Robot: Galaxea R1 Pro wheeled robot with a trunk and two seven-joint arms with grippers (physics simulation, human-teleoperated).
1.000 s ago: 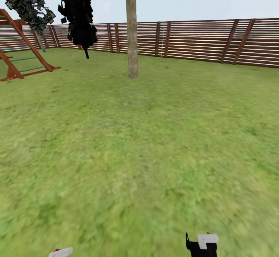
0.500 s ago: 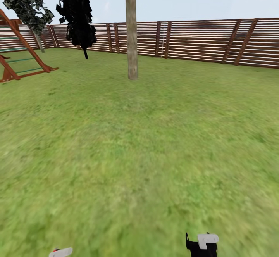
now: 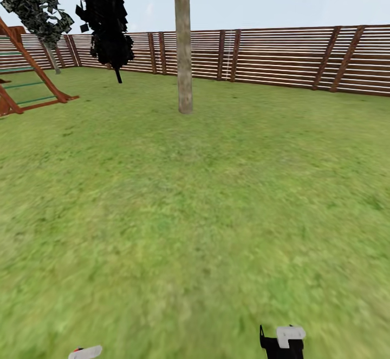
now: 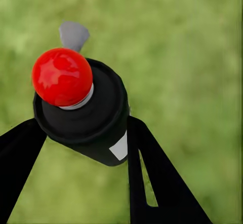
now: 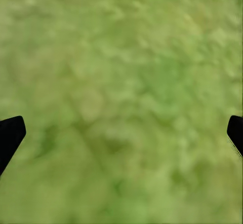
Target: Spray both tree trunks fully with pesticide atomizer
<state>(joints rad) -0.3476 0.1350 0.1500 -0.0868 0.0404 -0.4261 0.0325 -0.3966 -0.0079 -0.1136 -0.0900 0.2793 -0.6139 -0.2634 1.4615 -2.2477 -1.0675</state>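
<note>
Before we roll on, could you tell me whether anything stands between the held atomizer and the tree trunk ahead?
Nothing visible does: open lawn lies between the atomizer, held in the left gripper, and the tree trunk.

1. The lawn [image 3: 216, 196] looks like short, soft grass, matt and a little uneven, in mixed greens.
2. The fence [image 3: 281, 56] is brown wood in thin horizontal slats, with a flat, dull finish.
3. The tree trunk [image 3: 184, 50] looks smooth and matt, grey-beige with light mottling.
4. The pesticide atomizer [image 4: 91, 117] between the fingers of my left gripper [image 4: 81, 138] looks like dark plastic, smooth and slightly dull, with a white label that looks like paper.
5. Its red ball top [image 4: 62, 77] is glossy, with small bright highlights.
6. Its grey nozzle [image 4: 73, 34] looks like matt plastic.
7. The fingers [image 5: 10, 135] of my right gripper are plain matt black.
</note>
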